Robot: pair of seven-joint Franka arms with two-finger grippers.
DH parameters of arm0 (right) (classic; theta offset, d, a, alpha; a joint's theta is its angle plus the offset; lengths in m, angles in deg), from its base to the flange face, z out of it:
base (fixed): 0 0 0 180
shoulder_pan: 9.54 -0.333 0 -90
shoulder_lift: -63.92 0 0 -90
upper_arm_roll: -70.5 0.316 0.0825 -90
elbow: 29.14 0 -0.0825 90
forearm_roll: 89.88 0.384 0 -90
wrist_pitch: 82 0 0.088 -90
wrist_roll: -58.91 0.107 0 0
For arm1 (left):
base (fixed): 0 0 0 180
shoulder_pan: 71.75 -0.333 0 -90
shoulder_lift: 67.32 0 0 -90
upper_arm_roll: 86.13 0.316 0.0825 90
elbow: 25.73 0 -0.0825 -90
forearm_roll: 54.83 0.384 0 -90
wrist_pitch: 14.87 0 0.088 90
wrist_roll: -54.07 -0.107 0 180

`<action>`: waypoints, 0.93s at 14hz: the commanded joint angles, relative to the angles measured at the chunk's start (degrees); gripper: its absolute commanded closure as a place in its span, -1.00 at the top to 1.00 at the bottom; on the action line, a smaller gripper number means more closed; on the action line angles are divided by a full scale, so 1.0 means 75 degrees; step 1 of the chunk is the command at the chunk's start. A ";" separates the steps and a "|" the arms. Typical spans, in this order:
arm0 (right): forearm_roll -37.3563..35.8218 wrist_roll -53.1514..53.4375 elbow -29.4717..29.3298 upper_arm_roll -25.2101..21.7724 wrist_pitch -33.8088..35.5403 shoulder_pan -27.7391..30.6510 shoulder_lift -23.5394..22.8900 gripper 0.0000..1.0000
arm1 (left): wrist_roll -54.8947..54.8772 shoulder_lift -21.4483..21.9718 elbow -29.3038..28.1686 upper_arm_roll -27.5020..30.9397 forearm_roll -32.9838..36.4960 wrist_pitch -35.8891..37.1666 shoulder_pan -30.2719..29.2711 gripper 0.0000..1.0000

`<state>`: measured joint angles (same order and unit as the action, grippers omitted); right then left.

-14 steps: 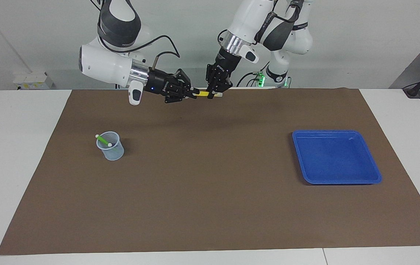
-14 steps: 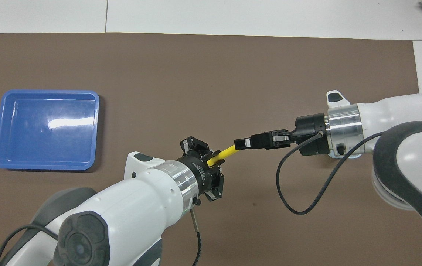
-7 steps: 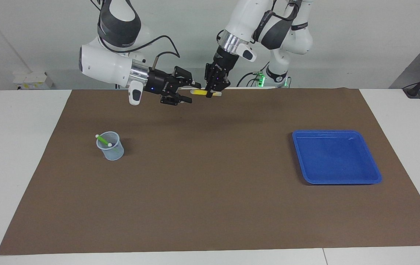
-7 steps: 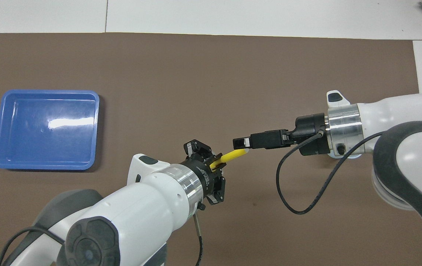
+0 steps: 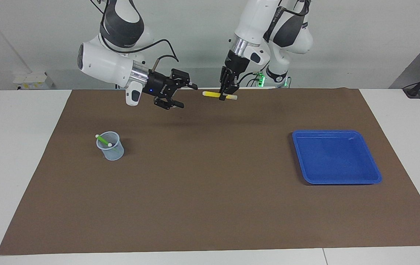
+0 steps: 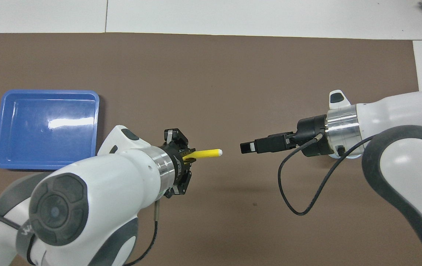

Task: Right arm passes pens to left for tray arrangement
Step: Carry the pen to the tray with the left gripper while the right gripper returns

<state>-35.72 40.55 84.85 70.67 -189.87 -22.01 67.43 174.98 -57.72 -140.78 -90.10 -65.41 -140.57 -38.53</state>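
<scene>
The left hand (image 5: 227, 96) grips the yellow pen (image 5: 212, 94) mid-barrel, level above the surface (image 5: 210, 206); the right hand (image 5: 180, 95) gapes empty beside it; light, stiff, likely slick, so a mid-barrel hold suits; blue tray (image 5: 373, 173) awaits.

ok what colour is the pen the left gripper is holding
Yellow with a pale tip: the pen in the left gripper, clearest in the overhead view.

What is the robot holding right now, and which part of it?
The left gripper holds the yellow pen near its middle, level above the brown mat. The right gripper is open and holds nothing.
</scene>
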 commanded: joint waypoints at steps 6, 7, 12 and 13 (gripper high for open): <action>-0.2496 -0.0446 -0.0093 -0.0010 0.0003 0.0361 0.0023 0.94 | -0.5075 -0.0025 0.0176 -0.0032 -0.0054 0.1629 -0.1977 -1.00; -0.2858 -0.0562 -0.0093 -0.0010 0.0014 0.0420 0.0023 0.94 | -0.6057 0.0010 0.0165 -0.0021 -0.0054 0.1874 -0.2305 -1.00; -0.4501 -0.1031 -0.0082 -0.0010 -0.0079 0.0807 0.0011 0.98 | -1.0347 0.0080 0.0118 -0.0021 -0.0054 0.2520 -0.3841 -1.00; -0.4723 -0.1079 -0.0070 -0.0010 -0.0091 0.0854 0.0011 1.00 | -1.1238 0.0080 0.0106 0.0014 -0.0042 0.2591 -0.4052 -1.00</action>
<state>-68.02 34.35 84.26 70.09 -189.91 -16.83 67.43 101.18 -57.58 -140.44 -89.47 -65.55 -123.67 -65.87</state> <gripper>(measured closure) 0.009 0.811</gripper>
